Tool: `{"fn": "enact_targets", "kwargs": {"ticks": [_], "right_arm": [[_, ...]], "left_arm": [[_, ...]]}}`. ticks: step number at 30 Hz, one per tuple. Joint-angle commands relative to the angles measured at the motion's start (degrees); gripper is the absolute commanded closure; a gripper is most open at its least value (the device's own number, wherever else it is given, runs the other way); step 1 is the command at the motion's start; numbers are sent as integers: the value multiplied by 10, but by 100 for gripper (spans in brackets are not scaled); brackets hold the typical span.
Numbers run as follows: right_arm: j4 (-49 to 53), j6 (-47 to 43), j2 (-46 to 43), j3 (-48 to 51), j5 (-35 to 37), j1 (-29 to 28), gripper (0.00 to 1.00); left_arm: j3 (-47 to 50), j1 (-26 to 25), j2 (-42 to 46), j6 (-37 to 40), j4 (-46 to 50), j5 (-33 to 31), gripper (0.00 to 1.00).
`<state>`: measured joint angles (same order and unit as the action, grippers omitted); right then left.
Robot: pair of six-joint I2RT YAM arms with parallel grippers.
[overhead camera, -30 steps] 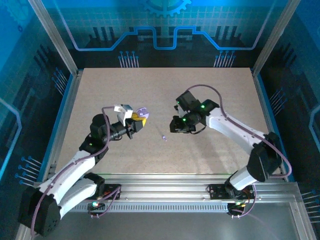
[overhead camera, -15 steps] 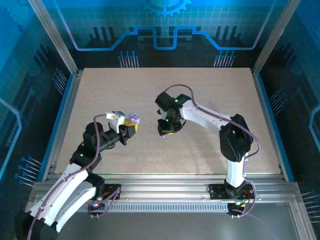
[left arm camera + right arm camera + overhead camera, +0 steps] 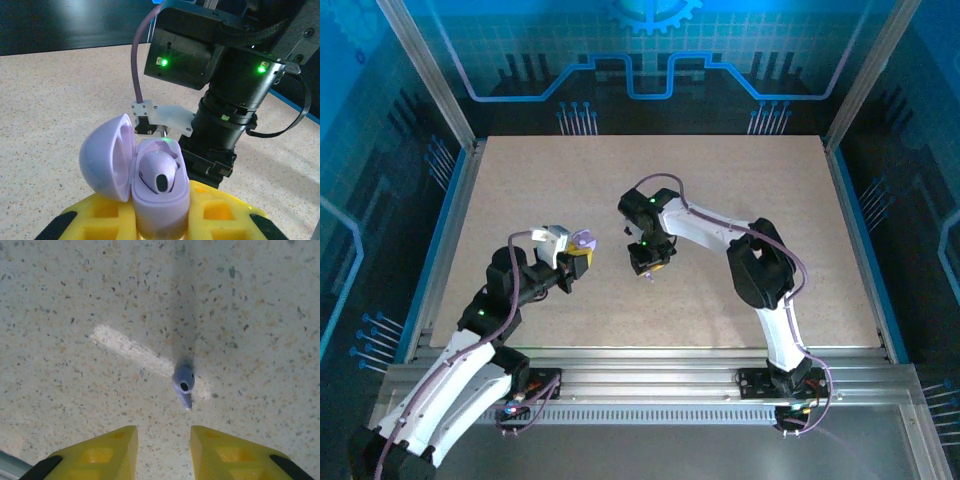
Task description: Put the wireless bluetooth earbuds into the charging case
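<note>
Nearest to you, the loose earbud (image 3: 183, 385) lies on the speckled table (image 3: 520, 180), about midway across it. It is purple, and its stem end is turned toward the right gripper (image 3: 164, 442). That gripper points straight down just over the earbud with its jaws apart. Its yellow fingers (image 3: 100, 452) stand on either side of a gap, and the bud lies just beyond the tips, touching neither. From above you get only a faint speck at the gripper's near edge, probably this same bud.

A little to the left and slightly farther back, your left gripper (image 3: 160, 220) is clamped on the charging case (image 3: 160, 202), gripping the lavender base from both sides. The lid is swung open beside the base. A seated earbud (image 3: 159, 172) sits in the base, with its dark opening facing the wrist camera. Just behind the case, the right arm's wrist (image 3: 225, 90) shows two green lights. Beyond both grippers lies the far half of the table.
</note>
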<state>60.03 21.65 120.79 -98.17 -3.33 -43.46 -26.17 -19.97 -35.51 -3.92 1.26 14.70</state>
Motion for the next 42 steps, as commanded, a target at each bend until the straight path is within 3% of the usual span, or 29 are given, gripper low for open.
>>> {"fn": "enact_targets", "kwargs": {"ticks": [1, 28, 42], "right_arm": [[27, -24, 26, -28, 10, -6, 67], [34, -49, 96, -61, 14, -9, 70], [22, -51, 104, -57, 32, -12, 77]], "left_arm": [[0, 4, 6, 17, 6, -9, 95], [-2, 4, 4, 19, 1, -9, 95], [1, 4, 4, 21, 0, -6, 94]]}}
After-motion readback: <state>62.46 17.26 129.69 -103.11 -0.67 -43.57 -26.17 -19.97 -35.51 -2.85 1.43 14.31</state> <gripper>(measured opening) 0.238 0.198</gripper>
